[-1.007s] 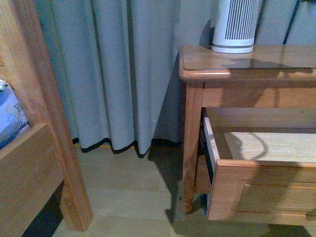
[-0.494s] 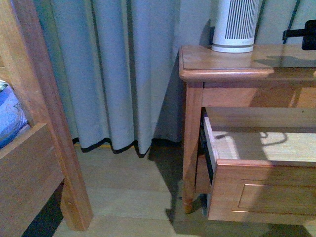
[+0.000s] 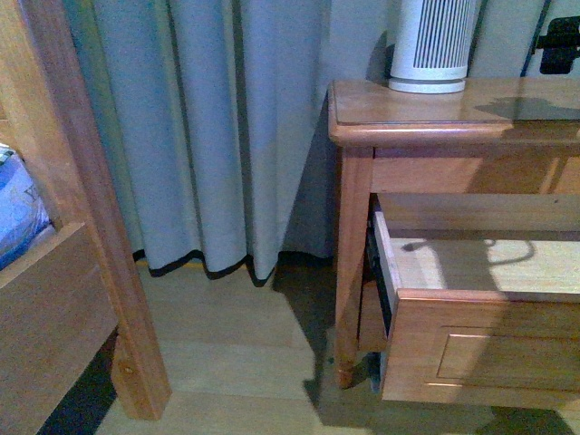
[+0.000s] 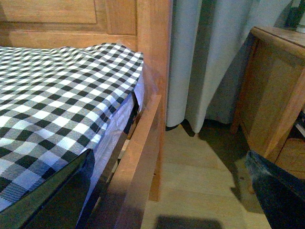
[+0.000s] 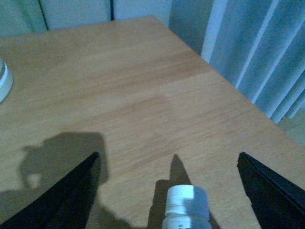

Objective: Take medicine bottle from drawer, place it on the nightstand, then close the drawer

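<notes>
The right tool (image 5: 167,154) hangs over the flat worktop (image 5: 143,86) of the honey-brown wooden nightstand (image 3: 355,236). Its two dark fingers (image 5: 71,195) stand wide apart. Between them stands the small white cylindrical medicine bottle (image 5: 187,205) with its pale cap up. It rests on the worktop and neither finger touches it.

In the front view only a dark piece of the right arm (image 3: 560,43) shows above the nightstand, near the large white ribbed tapered device (image 3: 430,45) that stands at the back of the worktop. The upper honey-brown wooden drawer (image 3: 471,353) of the nightstand is pulled out, and we see its pale wood floor in light and shadow.

The left tool (image 4: 169,155) is well apart from the nightstand and also spread wide, holding nothing. It is beside the tall wooden bed frame (image 4: 147,119) and the black-and-white checked cover (image 4: 57,95). A grey curtain (image 3: 208,136) hangs between the bed frame and the nightstand.
</notes>
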Motion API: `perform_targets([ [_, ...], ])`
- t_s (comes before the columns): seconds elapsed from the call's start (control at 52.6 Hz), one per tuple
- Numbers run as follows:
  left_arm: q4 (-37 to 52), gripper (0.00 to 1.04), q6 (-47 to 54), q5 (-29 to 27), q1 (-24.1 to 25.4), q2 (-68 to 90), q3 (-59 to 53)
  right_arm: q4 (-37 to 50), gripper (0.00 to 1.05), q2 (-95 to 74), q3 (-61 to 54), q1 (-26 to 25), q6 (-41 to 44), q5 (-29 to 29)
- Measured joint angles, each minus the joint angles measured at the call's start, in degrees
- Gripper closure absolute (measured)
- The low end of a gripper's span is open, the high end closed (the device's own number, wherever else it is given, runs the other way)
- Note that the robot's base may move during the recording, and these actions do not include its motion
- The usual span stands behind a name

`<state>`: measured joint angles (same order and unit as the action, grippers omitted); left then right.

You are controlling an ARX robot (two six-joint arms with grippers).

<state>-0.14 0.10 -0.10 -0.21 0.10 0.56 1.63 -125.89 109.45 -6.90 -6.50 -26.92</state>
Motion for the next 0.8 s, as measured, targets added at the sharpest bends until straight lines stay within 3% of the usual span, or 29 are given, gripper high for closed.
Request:
perform_targets([
  [0.304, 0.0, 0.07, 0.0, 0.0, 0.0, 0.0, 0.0, 16.2, 0.07, 28.5, -29.7, 1.0, -0.8, -2.4],
  [0.589, 0.0, 0.07, 0.0, 0.0, 0.0, 0.0, 0.0, 11.9, 0.07, 56.2, -64.9, 2.3, -5.3, 2.3],
  [0.798, 0.0, 0.07, 0.0, 0.0, 0.0, 0.0, 0.0, 9.9, 0.07, 67.8, -83.5, 4.3, -4.4, 3.7],
])
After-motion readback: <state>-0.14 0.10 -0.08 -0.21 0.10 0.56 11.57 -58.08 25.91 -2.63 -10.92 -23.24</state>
